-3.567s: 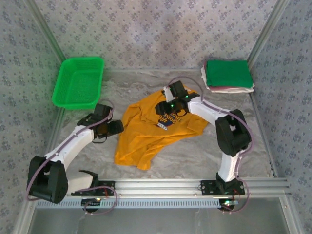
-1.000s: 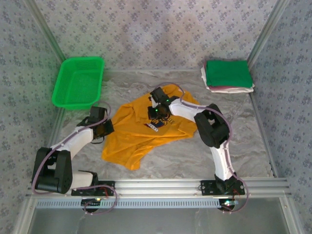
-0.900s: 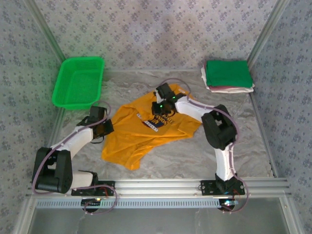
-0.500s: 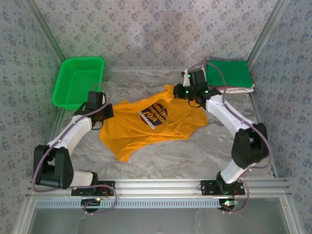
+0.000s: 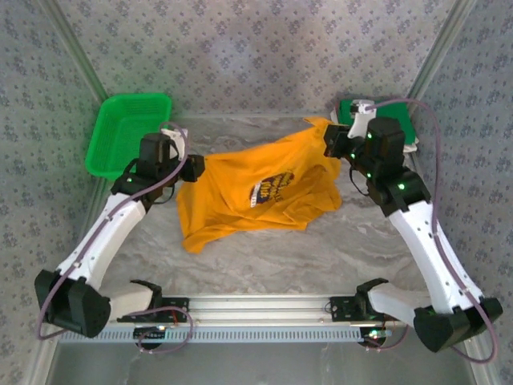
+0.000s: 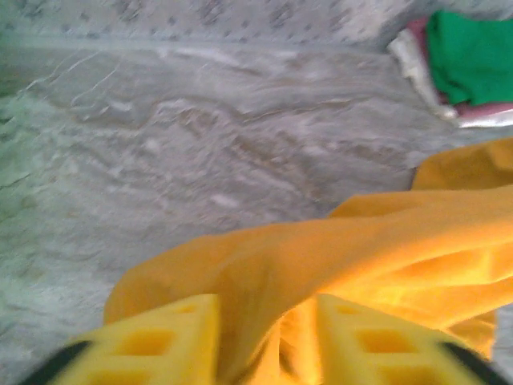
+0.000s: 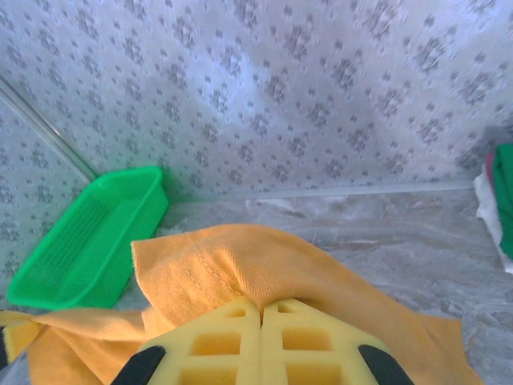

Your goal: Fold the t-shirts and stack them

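Orange cloth is the thing to watch: the orange t-shirt (image 5: pixel 256 192) hangs stretched across the middle of the marbled table (image 5: pixel 321 257), running from about 10 o'clock to 2 o'clock in the top view, with its lower part trailing towards 7 o'clock. A few seconds ago it lay spread at the centre with the right arm over it and the left at its edge. The arms have since lifted it by two ends, which I judge to be the spreading step that comes before any fold.

At the 2 o'clock end the right gripper (image 5: pixel 331 143) is pinched tight on an edge of the shirt (image 7: pixel 240 265), and its wrist view shows the tips (image 7: pixel 261 317) meeting with cloth squeezed between them. At the 10 o'clock end the left gripper (image 5: pixel 191 166) was clamped a moment ago. Now its yellow fingers (image 6: pixel 168 337) stand apart, with a fold of the shirt (image 6: pixel 361 257) lying slack in the gap (image 6: pixel 266 321). I read that as a release just begun, so that end may drop.

The folded stack (image 5: pixel 397 116) sits at 2 o'clock, green on top, partly behind the right arm, and the layers beneath show as thin edges (image 6: pixel 473 56). The green mesh basket (image 5: pixel 128 132) stands at 10 o'clock.

The left wrist picture is blurred. The chest print (image 5: pixel 268 188) is creased and unreadable, and I cannot tell which part of the shirt either gripper has taken.
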{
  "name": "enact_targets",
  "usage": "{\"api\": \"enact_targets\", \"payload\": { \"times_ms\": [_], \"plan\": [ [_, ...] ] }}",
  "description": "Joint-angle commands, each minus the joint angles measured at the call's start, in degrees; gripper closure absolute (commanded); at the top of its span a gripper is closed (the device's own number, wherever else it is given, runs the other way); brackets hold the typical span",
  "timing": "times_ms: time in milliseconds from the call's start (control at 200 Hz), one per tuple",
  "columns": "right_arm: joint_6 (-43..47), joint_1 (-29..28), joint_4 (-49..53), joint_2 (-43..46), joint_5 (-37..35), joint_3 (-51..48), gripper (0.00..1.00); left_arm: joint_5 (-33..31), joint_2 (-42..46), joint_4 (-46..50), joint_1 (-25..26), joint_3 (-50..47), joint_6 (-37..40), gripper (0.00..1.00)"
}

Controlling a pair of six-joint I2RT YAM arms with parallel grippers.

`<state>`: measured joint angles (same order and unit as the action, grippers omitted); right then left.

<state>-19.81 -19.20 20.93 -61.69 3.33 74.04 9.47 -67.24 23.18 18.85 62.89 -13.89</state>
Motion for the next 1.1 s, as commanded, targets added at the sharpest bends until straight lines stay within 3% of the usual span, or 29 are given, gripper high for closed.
{"api": "enact_targets", "payload": {
  "times_ms": [0,70,285,515,725,869,1099],
  "plan": [
    [1.41,0.49,2.29,0.24,-2.96,-3.35,1.0,3.65,1.57,-1.31,0.13,-1.63,1.2,0.49],
    [1.11,1.37,1.84,0.58,-2.72,-6.78,1.0,1.57,1.3,-2.07,-0.27,-4.66,-0.18,0.41],
    [-0.33,5.84,-2.59,1.91,-2.32,-18.09,1.0,1.97,-7.8,-4.26,-1.45,-9.8,-0.44,0.35],
    [-1.43,7.58,-7.71,2.94,-0.72,-26.68,1.0,4.63,-25.0,-5.35,-0.16,-1.76,2.51,0.27],
    [-2.13,7.86,-9.43,1.76,-0.89,-27.66,1.0,-0.08,-38.73,-1.84,-0.75,10.86,1.77,0.27],
    [-1.9,7.92,-10.07,-0.03,-0.93,-26.87,1.0,1.23,-45.18,-2.03,-0.58,15.49,1.66,0.28],
    [-1.62,7.95,-11.36,-2.58,-0.73,-25.36,1.0,1.66,-49.38,-2.85,-0.04,15.22,1.22,0.32]
  ]
}}
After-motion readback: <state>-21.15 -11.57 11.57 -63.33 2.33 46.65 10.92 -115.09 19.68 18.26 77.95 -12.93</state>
